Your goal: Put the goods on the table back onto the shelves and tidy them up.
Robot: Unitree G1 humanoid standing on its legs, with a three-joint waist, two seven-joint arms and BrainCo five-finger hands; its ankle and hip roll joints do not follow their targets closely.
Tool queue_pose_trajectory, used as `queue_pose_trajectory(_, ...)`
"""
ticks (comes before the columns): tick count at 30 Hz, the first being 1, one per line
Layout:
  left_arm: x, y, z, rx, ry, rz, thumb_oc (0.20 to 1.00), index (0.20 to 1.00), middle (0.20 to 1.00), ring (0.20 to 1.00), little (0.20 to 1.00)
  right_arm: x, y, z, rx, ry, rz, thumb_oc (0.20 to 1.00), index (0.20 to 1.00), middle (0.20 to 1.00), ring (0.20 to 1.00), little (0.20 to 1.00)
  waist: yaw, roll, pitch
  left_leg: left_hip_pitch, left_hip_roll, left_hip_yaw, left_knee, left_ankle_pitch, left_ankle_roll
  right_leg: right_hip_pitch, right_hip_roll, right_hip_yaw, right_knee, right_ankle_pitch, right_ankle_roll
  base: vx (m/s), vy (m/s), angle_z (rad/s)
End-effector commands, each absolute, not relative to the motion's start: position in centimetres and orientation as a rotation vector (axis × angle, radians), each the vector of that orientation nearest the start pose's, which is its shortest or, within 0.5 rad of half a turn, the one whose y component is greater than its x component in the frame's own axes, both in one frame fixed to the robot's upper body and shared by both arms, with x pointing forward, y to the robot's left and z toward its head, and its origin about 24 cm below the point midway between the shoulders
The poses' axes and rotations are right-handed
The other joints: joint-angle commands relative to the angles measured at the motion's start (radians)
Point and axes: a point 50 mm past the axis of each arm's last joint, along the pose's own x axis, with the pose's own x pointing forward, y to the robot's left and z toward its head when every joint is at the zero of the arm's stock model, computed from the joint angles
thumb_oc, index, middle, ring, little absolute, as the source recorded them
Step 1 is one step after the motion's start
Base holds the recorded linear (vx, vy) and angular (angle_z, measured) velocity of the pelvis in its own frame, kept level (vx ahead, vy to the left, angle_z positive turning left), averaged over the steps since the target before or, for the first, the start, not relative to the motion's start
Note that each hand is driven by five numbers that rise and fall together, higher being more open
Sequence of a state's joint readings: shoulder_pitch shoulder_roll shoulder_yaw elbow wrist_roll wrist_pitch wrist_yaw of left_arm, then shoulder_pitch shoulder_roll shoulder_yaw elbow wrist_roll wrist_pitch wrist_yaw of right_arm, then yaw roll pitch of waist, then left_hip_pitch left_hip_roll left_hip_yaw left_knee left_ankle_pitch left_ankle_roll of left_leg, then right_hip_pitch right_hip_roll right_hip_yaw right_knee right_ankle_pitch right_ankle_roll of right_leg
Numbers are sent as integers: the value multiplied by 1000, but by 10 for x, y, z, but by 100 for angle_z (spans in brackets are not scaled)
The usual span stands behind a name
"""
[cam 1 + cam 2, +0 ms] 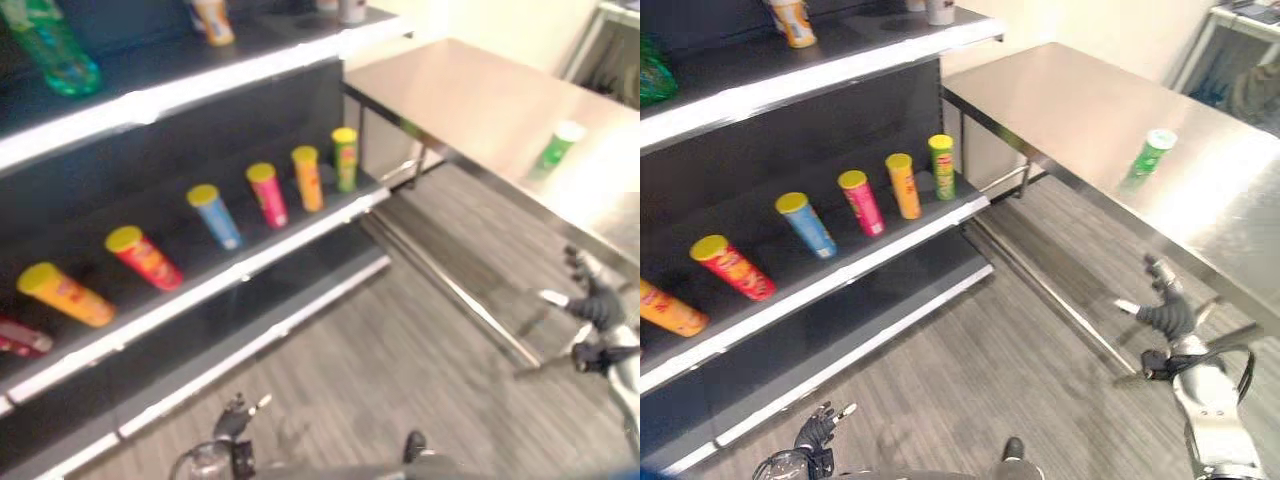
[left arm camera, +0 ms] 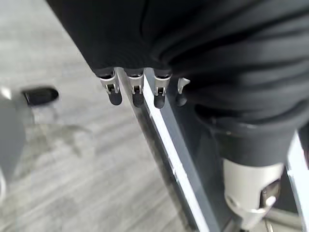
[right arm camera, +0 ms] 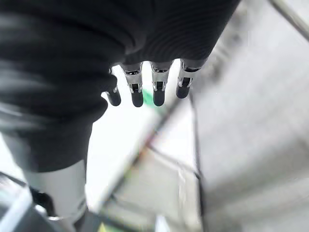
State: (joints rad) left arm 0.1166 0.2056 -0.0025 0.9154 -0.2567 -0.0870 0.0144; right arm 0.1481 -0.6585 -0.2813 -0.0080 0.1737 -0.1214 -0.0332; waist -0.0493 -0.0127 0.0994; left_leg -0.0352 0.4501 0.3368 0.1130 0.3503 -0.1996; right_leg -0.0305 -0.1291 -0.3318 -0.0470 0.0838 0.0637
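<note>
A green can [image 1: 1151, 152] is seen upright on the table [image 1: 1080, 110], beyond the nearer right hand [image 1: 1167, 312]. Both hands, the left hand [image 1: 820, 428] included, are held loosely open and empty.

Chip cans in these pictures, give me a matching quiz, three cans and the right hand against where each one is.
1. green can with white lid
2. green can with yellow lid
3. blue can
4. right hand

a. middle shelf, end nearest the table
b. standing on the steel table
c. below the table's edge, holding nothing
d. middle shelf, between red and pink cans

Pairs: 1-b, 2-a, 3-d, 4-c
</note>
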Motion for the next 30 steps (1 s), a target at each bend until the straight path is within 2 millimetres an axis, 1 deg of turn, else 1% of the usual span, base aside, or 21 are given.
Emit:
queue_pose_trajectory(1, 137, 254, -123, 36, 806, 268, 1000, 1000, 1000, 1000, 1000, 229, -313, 155, -541, -343, -260, 1000, 1000, 1000, 1000, 1000, 22, -35, 33, -48, -229, -116, 11, -340, 69, 67, -34, 21, -36, -90, 91, -35, -236, -63)
queue_pose_trajectory(2, 136, 250, -125, 36, 813, 253, 1000, 1000, 1000, 1000, 1000, 231, -314, 162, -544, -373, -274, 1000, 1000, 1000, 1000, 1000, 30, -39, 32, -62, -301, -154, 9, -374, 89, 60, -28, 33, -34, -84, 86, 90, -98, -42)
queue_pose_trajectory(3, 131, 244, -129, 40, 837, 220, 1000, 1000, 1000, 1000, 1000, 228, -322, 166, -559, -376, -307, 1000, 1000, 1000, 1000, 1000, 36, -29, 30, -65, -388, -155, -6, -404, 124, 67, -8, 35, -30, -83, 81, 126, -110, -30)
queue_pose_trajectory(4, 127, 243, -131, 46, 857, 208, 1000, 1000, 1000, 1000, 1000, 227, -326, 168, -572, -378, -330, 1000, 1000, 1000, 1000, 1000, 38, -22, 23, -67, -419, -143, -20, -406, 138, 65, 2, 39, -32, -82, 83, 97, -56, -6)
queue_pose_trajectory(5, 128, 243, -131, 46, 856, 207, 1000, 1000, 1000, 1000, 1000, 226, -326, 168, -572, -378, -330, 1000, 1000, 1000, 1000, 1000, 38, -23, 20, -71, -421, -142, -24, -400, 139, 60, 1, 39, -32, -80, 83, 75, -7, -7)
queue_pose_trajectory(6, 122, 244, -134, 56, 880, 212, 1000, 1000, 1000, 1000, 1000, 227, -328, 169, -565, -386, -356, 1000, 1000, 1000, 1000, 1000, 45, -21, 18, -98, -469, -161, -32, -393, 144, 55, 15, 55, -34, -78, 82, 40, -1, -5)
queue_pose_trajectory(8, 123, 244, -133, 56, 879, 212, 1000, 1000, 1000, 1000, 1000, 227, -328, 169, -564, -386, -356, 1000, 1000, 1000, 1000, 1000, 45, -21, 17, -101, -469, -161, -31, -394, 144, 53, 14, 54, -34, -78, 83, 78, -3, -13)
queue_pose_trajectory(9, 114, 247, -138, 54, 919, 236, 1000, 1000, 1000, 1000, 1000, 230, -326, 168, -543, -396, -370, 1000, 1000, 1000, 1000, 1000, 66, -18, 21, -106, -513, -230, -64, -376, 149, 58, 43, 78, -26, -87, 79, 102, -3, -6)
queue_pose_trajectory(12, 115, 247, -138, 54, 918, 237, 1000, 1000, 1000, 1000, 1000, 231, -326, 168, -543, -398, -370, 1000, 1000, 1000, 1000, 1000, 65, -19, 21, -105, -514, -230, -72, -369, 149, 55, 42, 78, -26, -85, 79, 53, 4, -16)
queue_pose_trajectory(14, 102, 249, -144, 58, 979, 258, 1000, 1000, 1000, 1000, 1000, 231, -326, 164, -537, -390, -387, 1000, 1000, 1000, 1000, 1000, 60, -20, -3, -51, -514, -253, -148, -346, 169, 58, 53, 92, 15, -113, 79, 171, 68, -19)
queue_pose_trajectory(16, 102, 250, -144, 59, 979, 258, 1000, 1000, 1000, 1000, 1000, 231, -326, 164, -537, -390, -387, 1000, 1000, 1000, 1000, 1000, 62, -21, -2, -46, -515, -251, -155, -343, 169, 57, 52, 94, 19, -116, 79, 111, 83, -15)
queue_pose_trajectory(17, 103, 260, -140, 77, 977, 283, 1000, 1000, 1000, 1000, 1000, 237, -316, 157, -517, -384, -375, 1000, 1000, 1000, 1000, 1000, 66, -28, 36, 13, -483, -228, -175, -349, 197, -40, 17, 69, 327, -107, 122, 134, 130, -10)
queue_pose_trajectory(18, 100, 266, -140, 93, 994, 307, 1000, 1000, 1000, 1000, 1000, 236, -315, 150, -513, -361, -380, 1000, 1000, 1000, 1000, 1000, 65, -32, 55, 43, -467, -214, -184, -349, 208, -112, -30, 77, 491, -81, 150, 174, 118, -32)
queue_pose_trajectory(19, 98, 267, -141, 104, 1001, 306, 1000, 1000, 1000, 1000, 1000, 234, -316, 148, -517, -350, -392, 1000, 1000, 1000, 1000, 1000, 68, -30, 53, 54, -458, -216, -188, -355, 206, -121, -67, 73, 507, -73, 143, 65, 9, -100)
queue_pose_trajectory(20, 98, 268, -141, 105, 1001, 306, 1000, 1000, 1000, 1000, 1000, 234, -316, 148, -517, -350, -393, 1000, 1000, 1000, 1000, 1000, 68, -33, 54, 55, -461, -217, -187, -356, 206, -123, -71, 74, 514, -78, 144, 118, -95, -78)
queue_pose_trajectory(21, 100, 267, -140, 127, 996, 288, 1000, 1000, 1000, 1000, 1000, 229, -324, 145, -527, -332, -445, 1000, 1000, 1000, 1000, 1000, 70, -35, 43, 59, -444, -234, -192, -368, 194, -123, -135, 77, 446, -64, 130, 83, -83, -45)
queue_pose_trajectory(23, 100, 267, -140, 128, 997, 287, 1000, 1000, 1000, 1000, 1000, 228, -324, 145, -528, -331, -447, 1000, 1000, 1000, 1000, 1000, 67, -33, 42, 59, -442, -239, -191, -369, 194, -116, -134, 70, 439, -62, 130, 87, -108, 21)
queue_pose_trajectory(24, 105, 265, -139, 151, 986, 262, 1000, 1000, 1000, 1000, 1000, 223, -334, 146, -554, -325, -520, 1000, 1000, 1000, 1000, 1000, 66, -43, 32, 60, -440, -263, -190, -389, 178, -99, -180, 107, 308, -34, 138, 250, -318, 16)
queue_pose_trajectory(25, 107, 265, -139, 168, 985, 261, 1000, 1000, 1000, 1000, 1000, 216, -346, 150, -599, -320, -612, 1000, 1000, 1000, 1000, 1000, 49, -55, 19, 79, -436, -302, -184, -419, 165, -116, -220, 176, 85, 81, 173, 254, -315, 20)
queue_pose_trajectory(29, 102, 269, -139, 162, 995, 292, 1000, 1000, 1000, 1000, 1000, 215, -352, 146, -621, -285, -632, 1000, 1000, 1000, 1000, 1000, 48, -71, 10, 119, -422, -312, -196, -434, 150, -130, -214, 191, 5, 148, 198, 173, -170, 37)
queue_pose_trajectory(30, 101, 269, -139, 161, 995, 293, 1000, 1000, 1000, 1000, 1000, 215, -352, 146, -621, -285, -632, 1000, 1000, 1000, 1000, 1000, 48, -70, 10, 119, -422, -312, -196, -434, 150, -129, -213, 191, 4, 148, 198, 209, -218, 30)
